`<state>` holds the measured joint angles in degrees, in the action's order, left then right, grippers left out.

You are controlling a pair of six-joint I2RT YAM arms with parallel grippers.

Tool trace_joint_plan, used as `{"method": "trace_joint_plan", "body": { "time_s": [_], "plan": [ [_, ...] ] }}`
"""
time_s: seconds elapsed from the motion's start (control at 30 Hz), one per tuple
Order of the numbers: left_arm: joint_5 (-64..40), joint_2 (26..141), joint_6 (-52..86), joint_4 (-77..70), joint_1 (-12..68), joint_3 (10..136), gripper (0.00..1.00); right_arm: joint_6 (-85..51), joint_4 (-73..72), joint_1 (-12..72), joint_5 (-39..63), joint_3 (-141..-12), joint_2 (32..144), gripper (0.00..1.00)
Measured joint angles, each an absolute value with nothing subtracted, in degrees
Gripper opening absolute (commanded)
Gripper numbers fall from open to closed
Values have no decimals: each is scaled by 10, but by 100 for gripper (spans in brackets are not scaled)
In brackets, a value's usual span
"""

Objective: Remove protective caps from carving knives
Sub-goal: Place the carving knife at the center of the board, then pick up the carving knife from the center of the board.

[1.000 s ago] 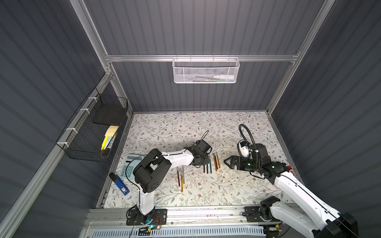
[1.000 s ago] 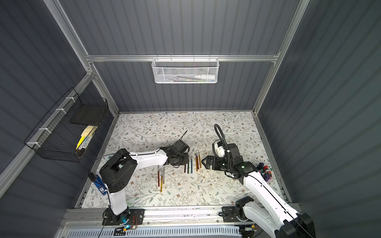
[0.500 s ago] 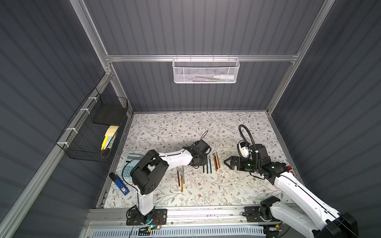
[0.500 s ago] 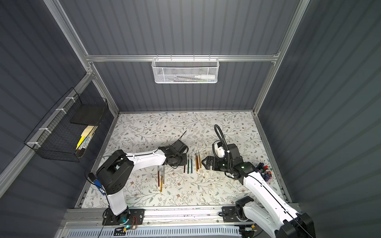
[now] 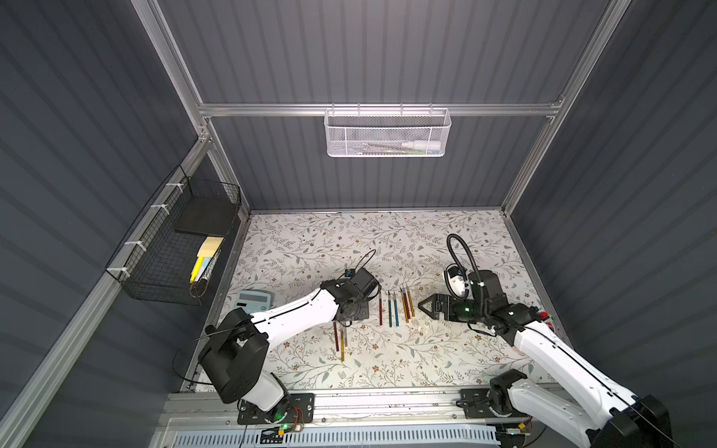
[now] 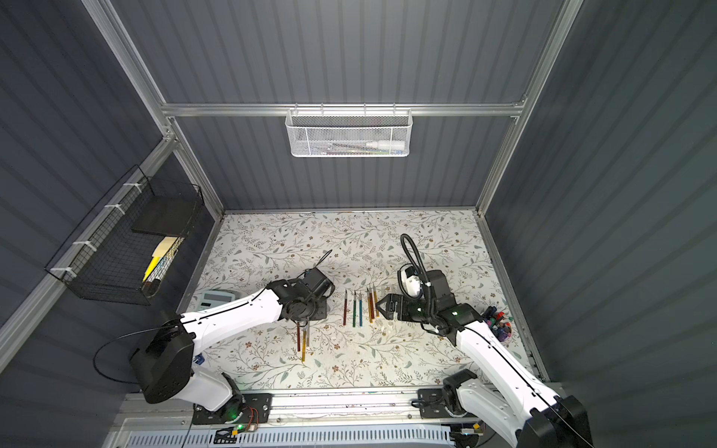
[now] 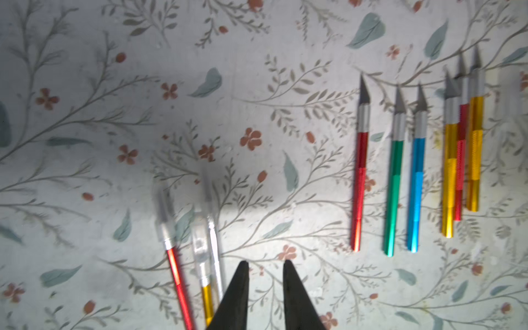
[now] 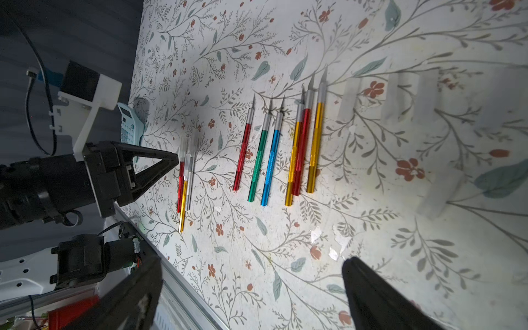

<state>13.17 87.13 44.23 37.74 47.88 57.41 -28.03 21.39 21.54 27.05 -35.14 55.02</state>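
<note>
On the counter (image 5: 310,252), at 7 o'clock from the six bare-bladed knives (image 5: 395,308), three capped carving knives (image 5: 340,341) lie bunched: red, gold, silver. My left gripper (image 7: 265,264) hovers just beside them, jaws a crack apart, empty. My right gripper (image 8: 253,263) gapes wide, empty. Their clear caps (image 7: 199,245) look light, slick and thin-walled. I'd pinch mid-sleeve gently, brace the knife behind it, and pull straight along the blade.

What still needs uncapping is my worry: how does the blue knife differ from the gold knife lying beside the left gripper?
The blue knife shows a bare blade; the gold knife has its tip in a clear cap. The blue knife lies clear of its row neighbours; the gold knife lies against a silver knife. Both lie flat, tips pointing the same way.
</note>
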Motion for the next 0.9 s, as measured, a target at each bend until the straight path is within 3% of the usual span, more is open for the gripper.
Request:
{"method": "trace_joint_plan", "body": {
  "time_s": [0.37, 0.9],
  "plan": [
    [135, 902, 443, 407, 479, 558, 27, -280, 206, 223, 274, -351, 557, 99],
    [135, 932, 442, 376, 479, 542, 21, -280, 210, 223, 268, -351, 549, 99]
  ]
}}
